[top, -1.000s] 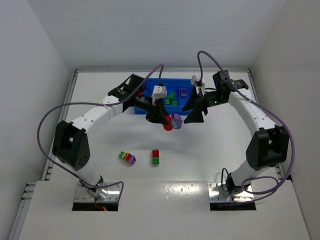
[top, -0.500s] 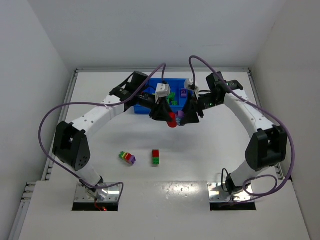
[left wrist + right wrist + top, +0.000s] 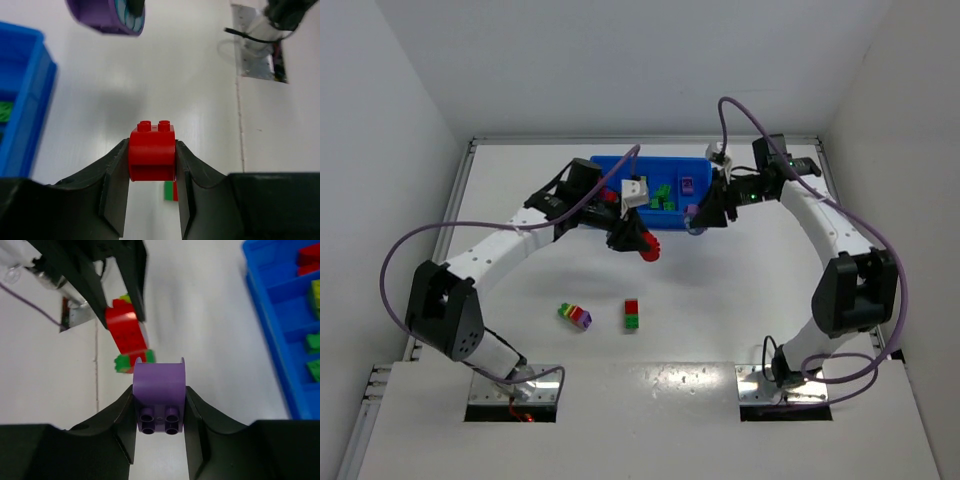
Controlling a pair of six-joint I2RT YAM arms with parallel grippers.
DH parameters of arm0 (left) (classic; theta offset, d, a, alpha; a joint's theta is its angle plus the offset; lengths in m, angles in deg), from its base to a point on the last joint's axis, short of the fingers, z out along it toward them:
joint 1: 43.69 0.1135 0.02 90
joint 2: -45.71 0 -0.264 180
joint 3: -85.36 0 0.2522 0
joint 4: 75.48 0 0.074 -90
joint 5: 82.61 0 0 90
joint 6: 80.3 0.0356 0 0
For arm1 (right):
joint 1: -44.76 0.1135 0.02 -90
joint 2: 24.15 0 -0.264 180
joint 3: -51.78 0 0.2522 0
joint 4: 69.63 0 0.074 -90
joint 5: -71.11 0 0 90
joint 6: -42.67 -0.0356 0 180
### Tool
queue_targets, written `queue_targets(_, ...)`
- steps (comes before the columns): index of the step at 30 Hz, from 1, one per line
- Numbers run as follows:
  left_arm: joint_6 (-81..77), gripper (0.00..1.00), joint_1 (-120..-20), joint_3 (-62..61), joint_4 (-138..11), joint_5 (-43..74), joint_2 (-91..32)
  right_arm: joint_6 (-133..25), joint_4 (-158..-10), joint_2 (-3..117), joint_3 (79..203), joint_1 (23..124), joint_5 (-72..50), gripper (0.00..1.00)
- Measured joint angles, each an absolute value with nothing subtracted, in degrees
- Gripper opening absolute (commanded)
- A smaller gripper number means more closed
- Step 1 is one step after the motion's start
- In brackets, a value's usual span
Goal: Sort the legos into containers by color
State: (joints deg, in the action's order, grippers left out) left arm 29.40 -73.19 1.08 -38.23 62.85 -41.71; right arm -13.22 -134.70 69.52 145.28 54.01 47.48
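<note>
Red brick (image 3: 151,161) sits pinched between the closed fingers of the left hand (image 3: 151,149), held above the tabletop (image 3: 200,100) near the tray (image 3: 603,168). The right hand (image 3: 159,390) is clamped on a purple brick (image 3: 159,399) by the tray's near edge, near the red brick. Green bricks (image 3: 663,198) lie inside the tray. A red-green stack (image 3: 632,314) and a multicolour stack (image 3: 575,316) rest on the tabletop, well apart from the tray.

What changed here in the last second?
The left end effector and the right end effector, close together before, drew apart: the left took its red brick leftward, the right took its purple brick toward the blue tray. The left kept its grip; the right had only just closed on its brick. The multicolour stack and the red-and-green stack on the table stayed put.
</note>
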Motion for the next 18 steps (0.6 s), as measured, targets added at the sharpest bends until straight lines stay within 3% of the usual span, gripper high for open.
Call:
queue_targets(9, 18.4, 0.09, -68.1, -0.4, -45.3, 37.9, -40.5, -35.4, -111.0, 71.9, 146.0, 52.7, 31.4, 0.00)
queue_targets(18, 13.9, 0.07, -67.8, -8.7, -52.1, 10.5, -53.9, -48.9, -98.9, 88.2, 154.6, 55.0, 9.8, 0.00)
